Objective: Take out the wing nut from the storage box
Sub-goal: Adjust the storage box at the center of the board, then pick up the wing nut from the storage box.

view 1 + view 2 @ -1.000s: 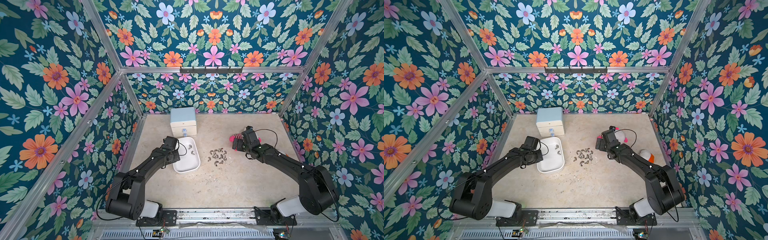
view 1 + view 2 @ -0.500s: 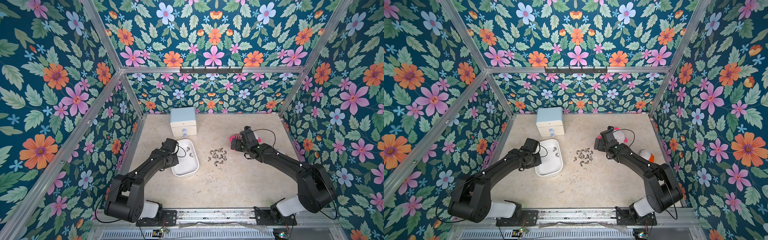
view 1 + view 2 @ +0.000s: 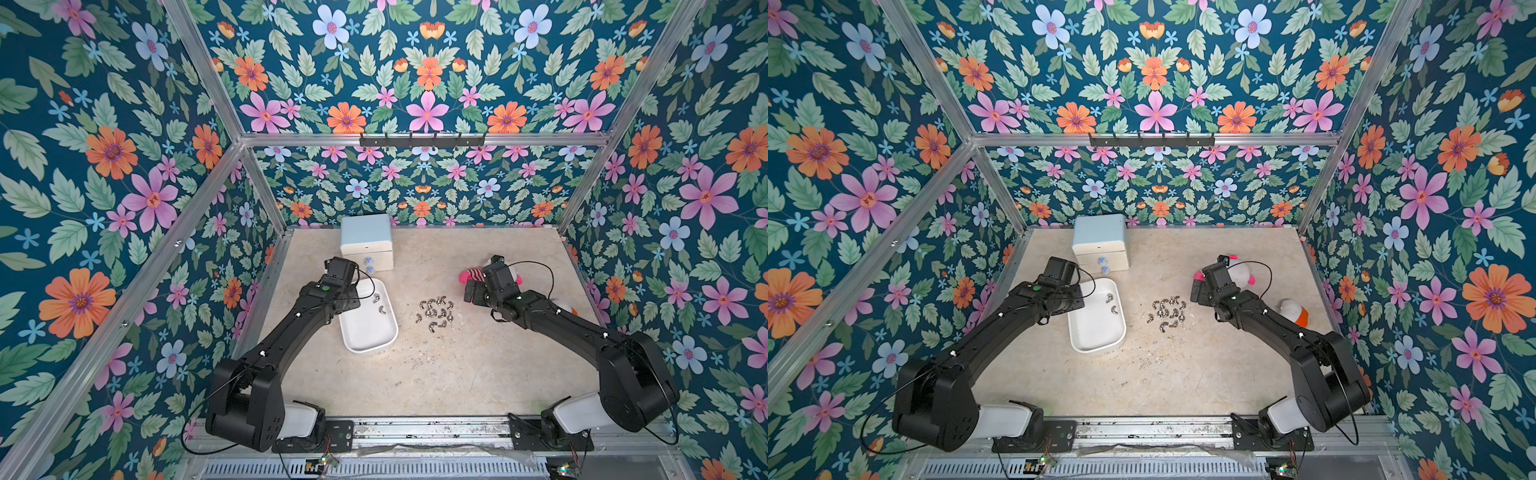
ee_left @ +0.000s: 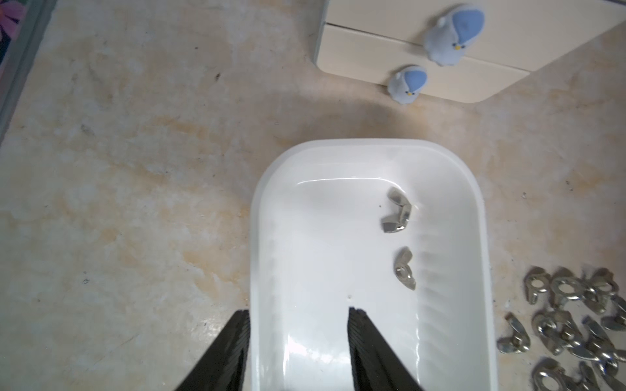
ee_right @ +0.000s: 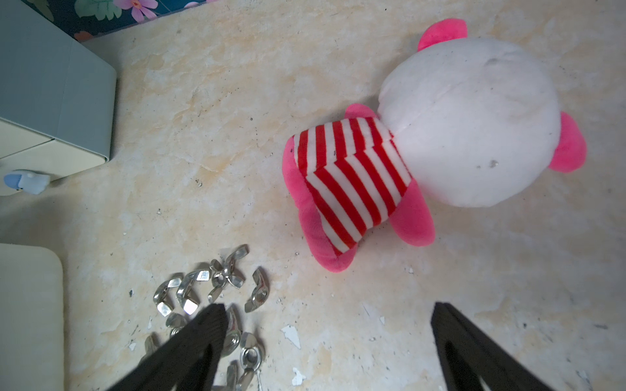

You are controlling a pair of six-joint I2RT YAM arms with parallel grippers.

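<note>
The storage box (image 3: 368,332) (image 3: 1098,332) is a shallow white tub left of the table's middle. Two silver wing nuts (image 4: 396,213) (image 4: 404,269) lie inside it, toward its far right side, and show in both top views (image 3: 377,297) (image 3: 1113,309). My left gripper (image 4: 299,313) is open and straddles the tub's left wall (image 4: 254,237), one finger outside and one inside, holding nothing. My right gripper (image 5: 328,309) (image 3: 471,291) hangs wide open and empty just right of a pile of several wing nuts (image 3: 434,313) (image 5: 210,287) on the table.
A blue-topped mini chest of drawers (image 3: 366,241) (image 4: 440,50) stands just behind the tub. A pink and white plush toy (image 5: 440,135) (image 3: 1241,272) lies beyond the right gripper. An orange and white object (image 3: 1293,311) sits by the right wall.
The left gripper's jaws have opened off the tub's left wall. The tub has shifted slightly toward the front. The right gripper has moved a little to the left.
</note>
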